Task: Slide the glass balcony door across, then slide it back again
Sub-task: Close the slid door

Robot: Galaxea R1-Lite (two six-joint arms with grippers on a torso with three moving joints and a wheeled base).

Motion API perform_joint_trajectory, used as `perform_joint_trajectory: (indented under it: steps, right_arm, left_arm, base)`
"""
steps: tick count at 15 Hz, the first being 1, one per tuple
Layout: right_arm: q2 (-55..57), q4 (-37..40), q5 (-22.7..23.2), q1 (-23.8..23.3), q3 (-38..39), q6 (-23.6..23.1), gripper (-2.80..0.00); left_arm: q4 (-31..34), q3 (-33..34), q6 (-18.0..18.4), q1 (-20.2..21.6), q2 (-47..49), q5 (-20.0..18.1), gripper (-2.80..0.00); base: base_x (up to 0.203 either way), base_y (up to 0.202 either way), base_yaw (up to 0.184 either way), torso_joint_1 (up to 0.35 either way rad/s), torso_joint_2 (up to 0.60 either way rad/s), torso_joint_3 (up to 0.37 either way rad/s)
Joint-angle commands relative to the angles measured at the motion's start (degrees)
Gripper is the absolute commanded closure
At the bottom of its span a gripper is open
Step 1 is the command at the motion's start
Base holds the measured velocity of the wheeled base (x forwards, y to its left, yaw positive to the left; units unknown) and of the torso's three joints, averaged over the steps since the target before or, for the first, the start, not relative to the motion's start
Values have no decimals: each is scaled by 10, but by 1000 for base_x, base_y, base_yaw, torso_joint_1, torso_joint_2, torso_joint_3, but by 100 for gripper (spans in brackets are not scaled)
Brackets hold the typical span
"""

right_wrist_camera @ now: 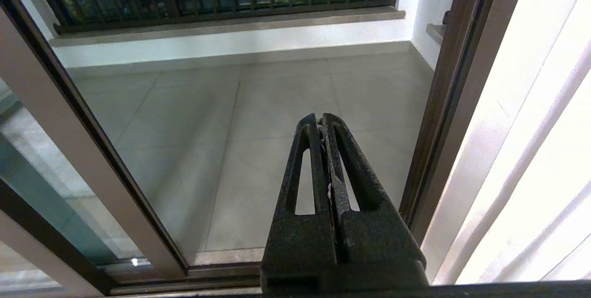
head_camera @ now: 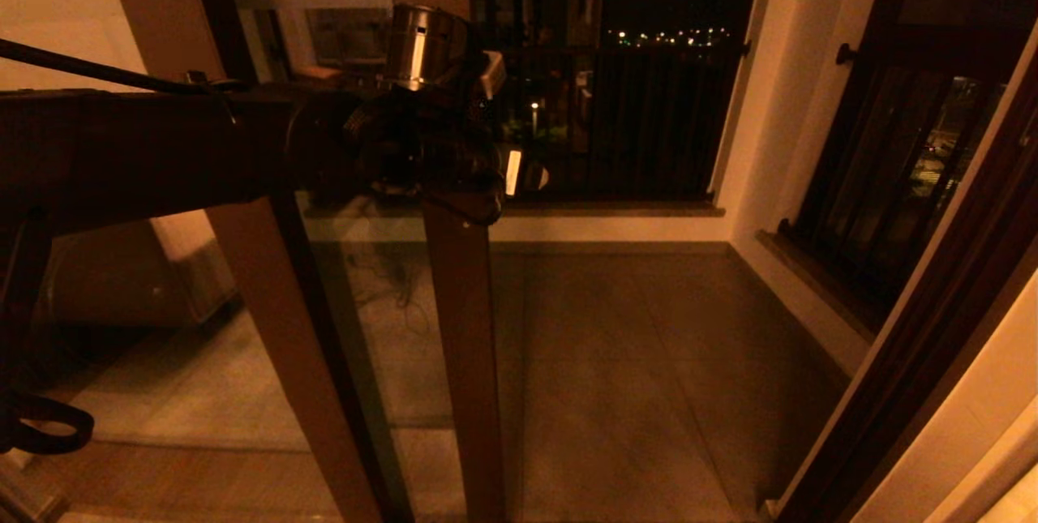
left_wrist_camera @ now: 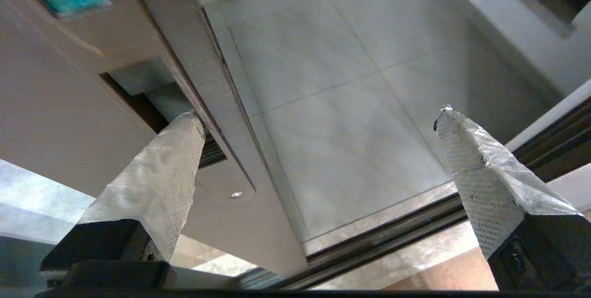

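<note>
The tall brown-framed glass balcony door (head_camera: 458, 345) stands partly slid aside, its handle stile rising just left of the middle of the doorway, with the grey-tiled balcony floor (head_camera: 632, 377) showing through the gap between that stile and the dark brown door jamb (head_camera: 916, 345) at the doorway's right edge. Behind the door on the left slants the fixed brown-framed glass pane (head_camera: 276, 328). At the far edge of the balcony floor a low white wall carries a dark barred railing (head_camera: 641, 126), and a dark barred window (head_camera: 884, 182) sits in the white wall along the floor's right edge. My left arm (head_camera: 146, 150) reaches out level from the left across the upper part of the door, wrist bent so that my left gripper (left_wrist_camera: 318, 136) meets the stile at handle height. Its fingers are spread wide: one taped finger (left_wrist_camera: 157, 182) pokes into the narrow recessed handle slot (left_wrist_camera: 194, 150) with its small screw (left_wrist_camera: 236, 194), touching the slot's edge, while the other hangs free over the floor beyond the door's edge. My right gripper (right_wrist_camera: 323, 124) hangs low before the open gap, pointing almost level out across the balcony, its black fingers pressed together on nothing.
</note>
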Motion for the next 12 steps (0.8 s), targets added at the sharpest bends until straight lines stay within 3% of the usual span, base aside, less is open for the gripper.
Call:
perform_joint_trajectory:
  steps: [1, 4, 12]
  right_arm:
    - [0, 0, 0, 0, 0, 0, 0]
    - [0, 0, 0, 0, 0, 0, 0]
    - [0, 0, 0, 0, 0, 0, 0]
  left_arm:
    - [-1, -1, 4, -7, 9, 2, -280]
    - [-46, -1, 6, -17, 23, 36, -280]
    - [-48, -1, 6, -33, 24, 37, -280]
  base:
    - [0, 0, 0, 0, 0, 0]
    - [0, 0, 0, 0, 0, 0]
    - [0, 0, 0, 0, 0, 0]
